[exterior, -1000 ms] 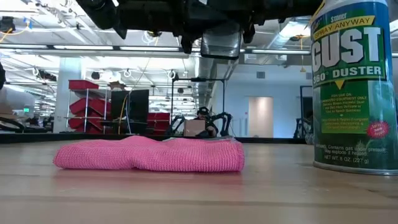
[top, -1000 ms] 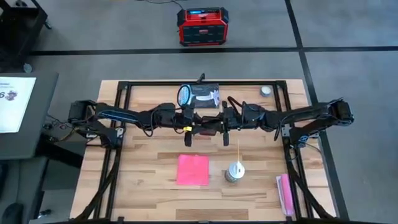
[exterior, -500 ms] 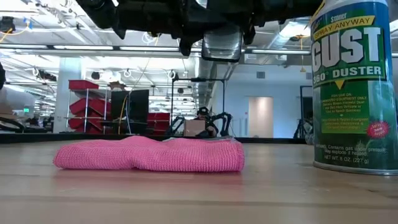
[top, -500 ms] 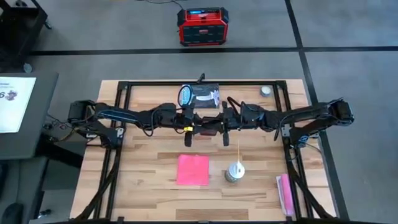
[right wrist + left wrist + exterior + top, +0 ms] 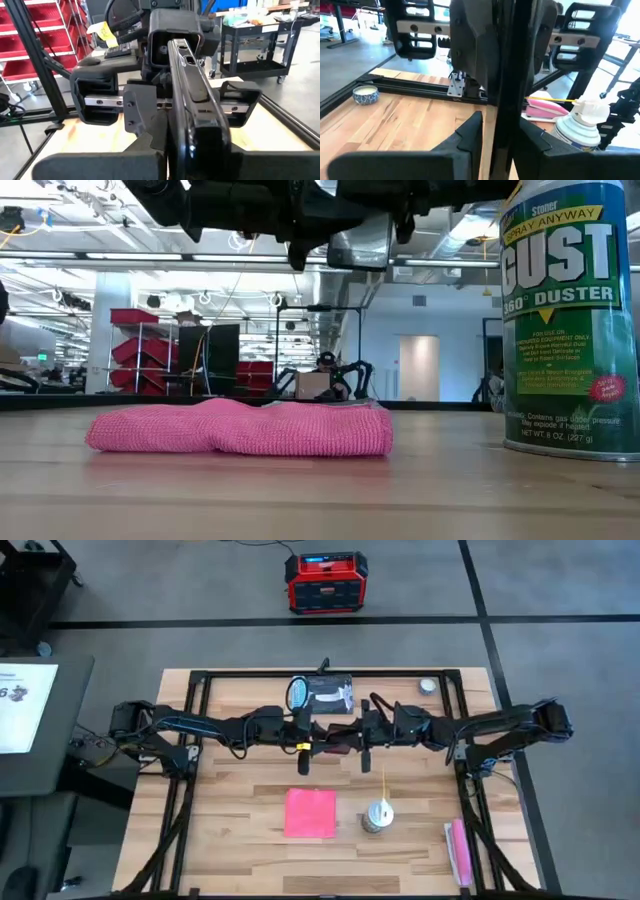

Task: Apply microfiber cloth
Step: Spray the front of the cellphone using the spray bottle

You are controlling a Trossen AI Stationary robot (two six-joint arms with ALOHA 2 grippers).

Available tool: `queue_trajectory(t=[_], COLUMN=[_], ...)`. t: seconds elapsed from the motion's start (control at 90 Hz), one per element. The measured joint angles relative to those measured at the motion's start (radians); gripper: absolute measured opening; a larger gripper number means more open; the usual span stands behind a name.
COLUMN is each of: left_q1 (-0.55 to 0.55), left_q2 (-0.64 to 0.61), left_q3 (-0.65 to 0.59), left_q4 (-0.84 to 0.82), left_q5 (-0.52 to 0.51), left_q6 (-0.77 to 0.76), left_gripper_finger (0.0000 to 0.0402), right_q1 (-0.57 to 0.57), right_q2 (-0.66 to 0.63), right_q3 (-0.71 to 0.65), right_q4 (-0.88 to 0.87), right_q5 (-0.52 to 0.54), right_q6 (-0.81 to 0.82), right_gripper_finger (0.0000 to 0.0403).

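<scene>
The microfiber cloth [image 5: 310, 812] [image 5: 240, 428], bright pink, lies flat on the table in front of the middle, with no gripper on it. Above the table's middle my two grippers meet end to end. My right gripper [image 5: 352, 737] is shut on a black phone [image 5: 336, 737] held between them, and my left gripper is slightly open around it. In the low view the phone [image 5: 360, 242] hangs high above the cloth. My left gripper has the phone's left end [image 5: 503, 105] between its two fingers [image 5: 470, 135], coming level from the table's left. The phone stands on edge, lifted clear of the table. My right gripper pinches the phone's right end [image 5: 196, 125] between its fingers [image 5: 145, 125], coming level from the table's right. The fingers lie along the phone, whose narrow edge faces up. It is clear of the table.
A duster spray can [image 5: 377, 815] [image 5: 570, 320] stands right of the cloth. A narrow pink oblong [image 5: 457, 850] lies at the near right. A dark box [image 5: 322, 695] and a small round tin [image 5: 428, 686] sit at the far edge.
My right gripper has shifted a little toward the table's right edge, and the phone has risen slightly in the low view. Only my right gripper stays shut on it. The cloth has not moved.
</scene>
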State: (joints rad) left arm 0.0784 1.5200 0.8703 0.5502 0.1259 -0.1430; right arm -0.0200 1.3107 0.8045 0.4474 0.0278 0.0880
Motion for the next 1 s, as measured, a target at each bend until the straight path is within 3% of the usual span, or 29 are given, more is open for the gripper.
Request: queue_trajectory(t=[0.4,0.622,0.922,1.0], left_q1=[0.0,0.0,0.0,0.0], left_q2=[0.0,0.0,0.0,0.0], left_q3=[0.0,0.0,0.0,0.0], left_q4=[0.025,0.024,0.022,0.027], left_q5=[0.0,0.002,-0.018,-0.025], left_q6=[0.02,0.038,0.053,0.053], left_gripper_finger=[0.0066,0.0012,0.0004,0.0004], right_q1=[0.007,0.006,0.006,0.005], right_q2=[0.001,0.001,0.001,0.001], right_q3=[0.0,0.0,0.0,0.0], right_q4=[-0.001,-0.001,-0.001,0.002], right_q5=[0.001,0.002,0.001,0.002], right_q6=[0.001,0.004,0.001,-0.007], right_gripper_finger=[0.001,0.001,0.001,0.0029])
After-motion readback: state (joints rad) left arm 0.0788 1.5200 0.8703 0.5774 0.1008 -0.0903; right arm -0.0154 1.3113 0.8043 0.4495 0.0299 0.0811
